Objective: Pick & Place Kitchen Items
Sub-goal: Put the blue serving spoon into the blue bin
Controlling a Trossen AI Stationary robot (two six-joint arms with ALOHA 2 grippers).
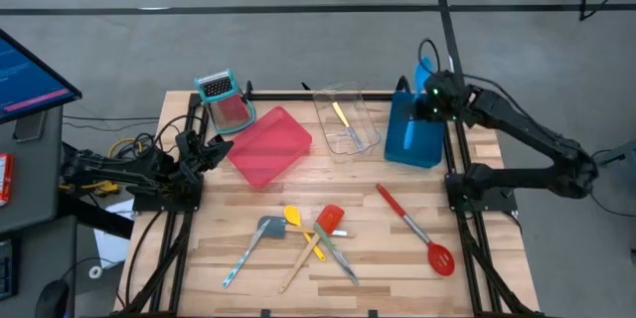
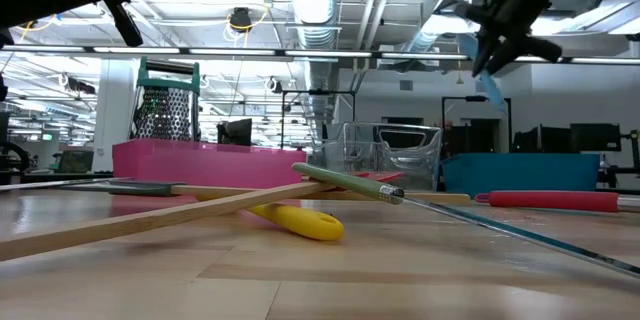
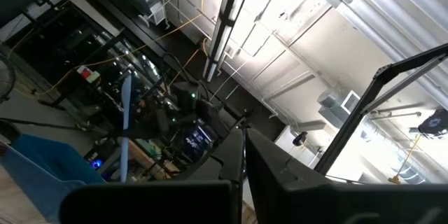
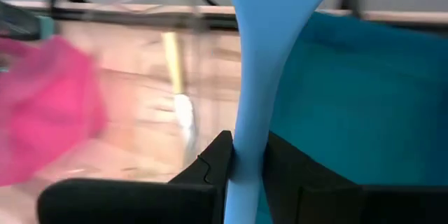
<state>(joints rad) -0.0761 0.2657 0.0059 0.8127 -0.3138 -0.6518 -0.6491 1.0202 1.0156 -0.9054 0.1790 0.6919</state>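
My right gripper (image 1: pixel 429 99) is shut on a blue spatula (image 4: pixel 260 56) above the blue tray (image 1: pixel 409 137) at the far right. It also shows in the low view (image 2: pixel 498 42). My left gripper (image 1: pixel 211 145) is shut and empty at the table's left edge, beside the red tray (image 1: pixel 268 146). A yellow spoon (image 1: pixel 292 216), a red wooden-handled spatula (image 1: pixel 329 220), a grey-teal spatula (image 1: pixel 264 229), a knife (image 1: pixel 338 258) and a red spoon (image 1: pixel 417 233) lie flat on the near half of the table. My right gripper pinches the blue spatula's narrow shaft (image 4: pixel 243 155) between its two fingers, which lie across it. The wide blade spreads out beyond the fingers. The spatula is lifted clear over the blue tray, and one end hangs below the gripper (image 2: pixel 490 88).
A clear tray (image 1: pixel 350 119) with a yellow-handled knife (image 1: pixel 341 114) stands between the red and blue trays. A teal-topped box grater (image 1: pixel 223 95) stands at the far left by the red tray.
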